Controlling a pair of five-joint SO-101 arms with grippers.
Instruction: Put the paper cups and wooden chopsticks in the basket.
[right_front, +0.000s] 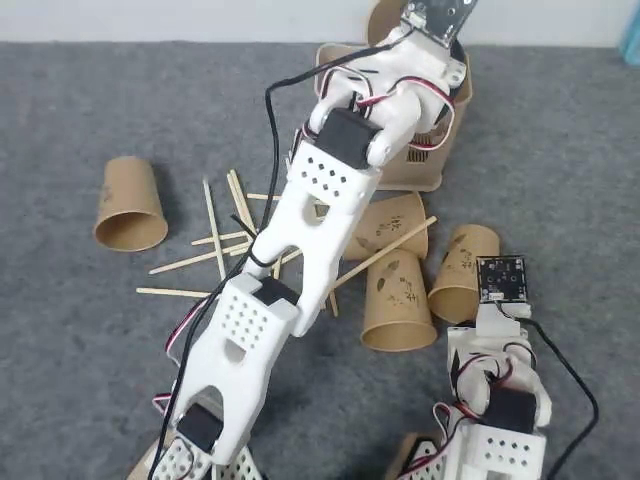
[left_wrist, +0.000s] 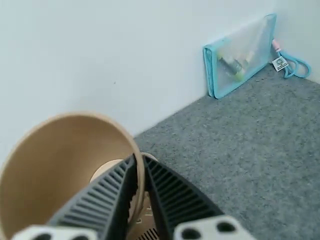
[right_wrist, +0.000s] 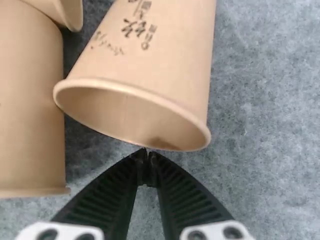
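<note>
My left claw (left_wrist: 139, 161) pinches the rim of a cup (left_wrist: 55, 160) over the basket (right_front: 436, 168), my right claw (right_wrist: 146, 156) rests closed at a lying cup (right_wrist: 150, 70), chopsticks (right_front: 212, 235) strewn nearby on grey carpet (right_front: 70, 110), a blue pouch (left_wrist: 240, 55) against the wall (left_wrist: 100, 45).

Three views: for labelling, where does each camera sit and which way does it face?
High view: fixed above the table, looking down; both arms show, the left at the basket.
Left wrist view: on the left wrist, facing a white wall and a blue pouch; the left gripper is shut on a paper cup.
Right wrist view: on the right wrist, looking down at a lying paper cup; the right gripper is shut.
Shared: high and right wrist views both show that lying paper cup.
</note>
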